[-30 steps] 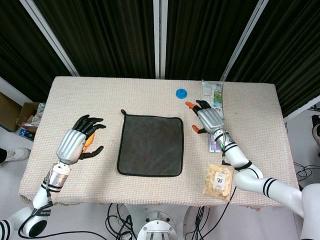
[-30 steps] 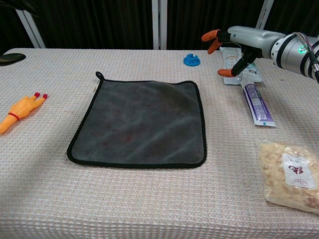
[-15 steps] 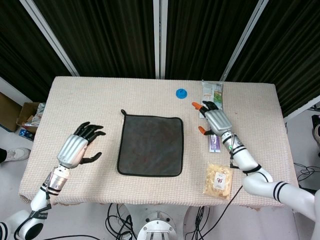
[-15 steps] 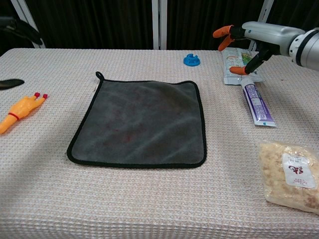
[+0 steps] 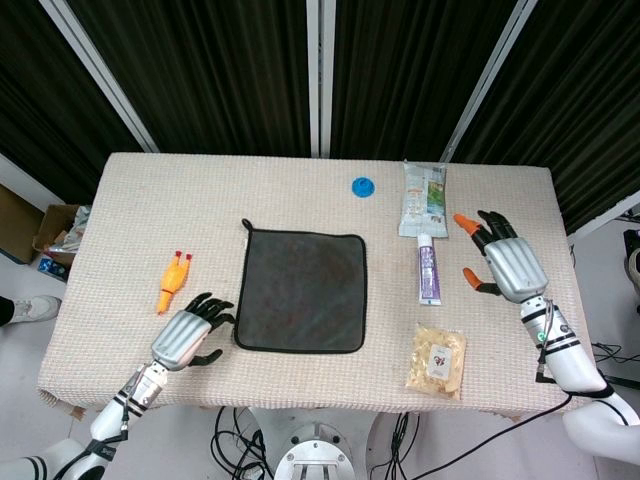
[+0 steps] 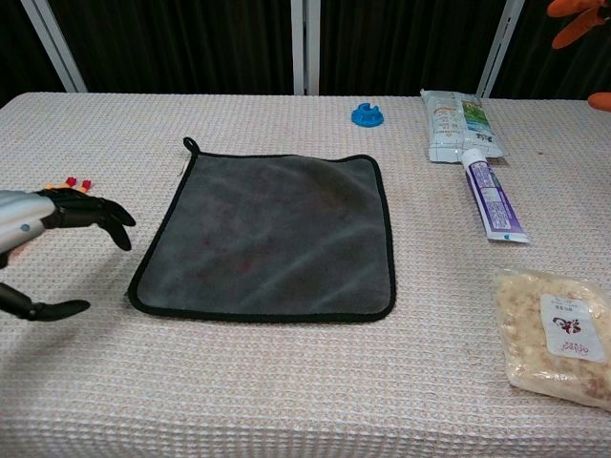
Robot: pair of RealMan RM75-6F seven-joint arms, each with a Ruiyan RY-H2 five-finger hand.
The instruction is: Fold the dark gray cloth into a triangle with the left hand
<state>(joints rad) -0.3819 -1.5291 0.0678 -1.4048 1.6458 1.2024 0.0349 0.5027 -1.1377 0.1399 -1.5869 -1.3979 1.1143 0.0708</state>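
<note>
The dark gray cloth point(image 5: 302, 291) point(image 6: 269, 235) lies flat and unfolded in the middle of the table, a small hanging loop point(image 6: 190, 145) at its far left corner. My left hand point(image 5: 190, 337) point(image 6: 36, 239) hovers open just left of the cloth's near left corner, fingers spread and holding nothing. My right hand point(image 5: 505, 265) is open at the table's right side, away from the cloth. In the chest view only its orange fingertips point(image 6: 571, 11) show at the top right corner.
A yellow rubber chicken point(image 5: 174, 283) lies left of the cloth. A blue cap point(image 5: 362, 186) sits behind the cloth. A snack packet point(image 5: 423, 198), a purple tube point(image 5: 428, 270) and a bag of crumbs point(image 5: 438, 359) lie to the right.
My left hand has come down and toward the cloth's near left corner, uncovering the rubber chicken. My right hand has drawn back to the right, away from the tube and packet.
</note>
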